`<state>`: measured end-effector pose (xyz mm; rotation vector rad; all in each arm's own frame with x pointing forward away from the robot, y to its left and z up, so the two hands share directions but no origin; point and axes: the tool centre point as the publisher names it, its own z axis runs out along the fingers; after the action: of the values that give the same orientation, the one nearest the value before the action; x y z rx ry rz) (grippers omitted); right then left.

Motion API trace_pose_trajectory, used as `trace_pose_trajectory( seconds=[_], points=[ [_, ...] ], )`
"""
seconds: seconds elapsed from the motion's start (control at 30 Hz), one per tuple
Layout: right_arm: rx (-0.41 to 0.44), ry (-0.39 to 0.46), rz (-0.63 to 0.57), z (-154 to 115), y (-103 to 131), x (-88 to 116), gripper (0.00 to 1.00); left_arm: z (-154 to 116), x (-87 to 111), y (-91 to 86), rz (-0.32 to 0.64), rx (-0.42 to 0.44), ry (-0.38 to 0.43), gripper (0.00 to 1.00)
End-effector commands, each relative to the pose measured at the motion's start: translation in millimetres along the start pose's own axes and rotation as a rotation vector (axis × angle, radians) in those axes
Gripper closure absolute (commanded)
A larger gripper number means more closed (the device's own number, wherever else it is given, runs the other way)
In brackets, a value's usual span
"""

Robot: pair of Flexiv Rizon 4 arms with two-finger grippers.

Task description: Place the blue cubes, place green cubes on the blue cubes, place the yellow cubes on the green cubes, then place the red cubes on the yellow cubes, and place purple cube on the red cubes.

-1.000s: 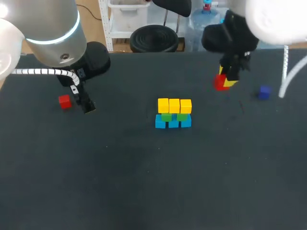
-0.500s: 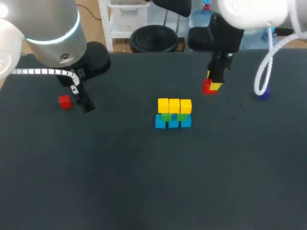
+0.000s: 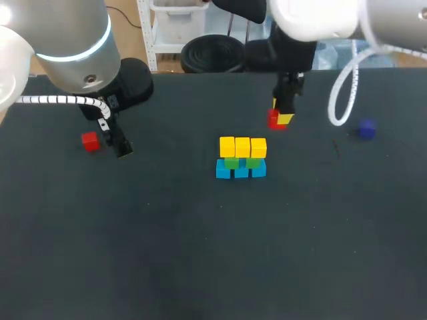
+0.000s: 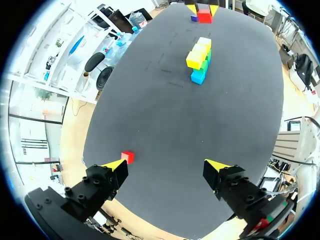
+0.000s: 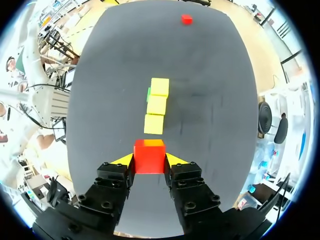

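One plain red cube [image 5: 149, 156] sits clamped in the right gripper [image 5: 149, 161], a row of three yellow cubes [image 5: 157, 106] just ahead; left gripper [image 4: 165, 169] spread wide, second red cube [image 4: 127, 157] beside one fingertip.

right gripper [image 3: 279, 119], red cube [image 3: 272, 120], seemingly nearer stack [image 3: 241, 158]

Matt black table [image 3: 200, 253], smooth plastic-looking yellow cubes [image 3: 242, 147], glossy white right arm [image 3: 313, 17]
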<state>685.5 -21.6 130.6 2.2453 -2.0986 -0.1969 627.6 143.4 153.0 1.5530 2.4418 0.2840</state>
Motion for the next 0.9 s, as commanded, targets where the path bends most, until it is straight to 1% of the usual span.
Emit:
trace_pose_trajectory(
  seconds=[0.03, 0.3, 0.53, 0.9],
  points=[
    [-0.023, 0.008, 0.002, 3.4, -7.9, -8.0, 1.0, 0.1, 0.8, 0.6, 0.002, 0.002, -0.002, 0.0],
    [-0.035, 0.0, 0.017, 7.6, -5.7, -19.6, 1.0, 0.1, 0.8, 0.6, 0.002, 0.002, -0.002, 0.0],
    [-0.044, 0.001, 0.032, 9.2, -5.4, -23.4, 1.0, 0.1, 0.8, 0.6, 0.002, 0.002, -0.002, 0.0],
    [-0.059, -0.007, 0.023, 15.3, -4.3, -33.4, 1.0, 0.1, 0.8, 0.6, 0.002, 0.002, -0.002, 0.0]
  ],
)
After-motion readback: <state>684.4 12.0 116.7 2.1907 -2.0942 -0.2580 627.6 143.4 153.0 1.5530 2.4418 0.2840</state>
